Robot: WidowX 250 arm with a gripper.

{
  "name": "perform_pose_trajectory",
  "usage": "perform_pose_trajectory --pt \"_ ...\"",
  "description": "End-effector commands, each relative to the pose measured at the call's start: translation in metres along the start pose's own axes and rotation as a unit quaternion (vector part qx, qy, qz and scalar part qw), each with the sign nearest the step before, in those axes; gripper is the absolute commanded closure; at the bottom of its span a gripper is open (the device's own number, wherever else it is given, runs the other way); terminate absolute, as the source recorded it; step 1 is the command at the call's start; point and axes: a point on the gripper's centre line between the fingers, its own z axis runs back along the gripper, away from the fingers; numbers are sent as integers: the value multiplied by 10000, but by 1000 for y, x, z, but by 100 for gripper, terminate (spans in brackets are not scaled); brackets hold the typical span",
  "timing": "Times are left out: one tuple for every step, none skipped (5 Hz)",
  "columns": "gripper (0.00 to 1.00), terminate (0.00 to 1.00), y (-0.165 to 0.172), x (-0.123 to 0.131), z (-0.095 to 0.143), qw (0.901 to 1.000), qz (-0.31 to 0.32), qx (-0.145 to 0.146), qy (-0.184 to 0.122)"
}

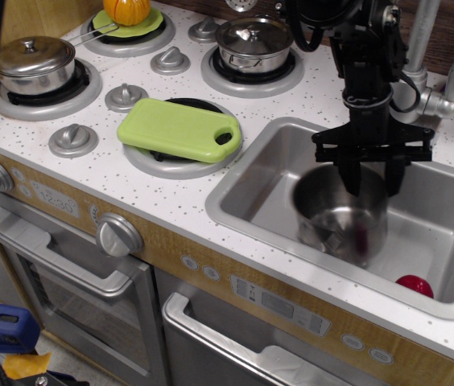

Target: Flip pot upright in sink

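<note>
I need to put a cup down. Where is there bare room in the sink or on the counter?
The sink floor is bare at its left end, between the left wall and the pot. The counter strip in front of the green cutting board is free too. The sink's middle is crowded by the pot and claw; a red thing sits at the front right.

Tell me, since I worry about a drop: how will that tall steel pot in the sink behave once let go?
The pot looks rigid and probably light, thin shiny metal. Its polished wall may slip in the end effector. Being tall, it could tip or roll across the sink if released tilted; blur hides its exact lean.
</note>
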Motion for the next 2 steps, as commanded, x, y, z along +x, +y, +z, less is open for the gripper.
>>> perform_pose_trajectory --pt "0 0 -9 7 14 9997 -75 -107 -214" --pt "0 100 -9 7 14 9997 -75 -107 -214"
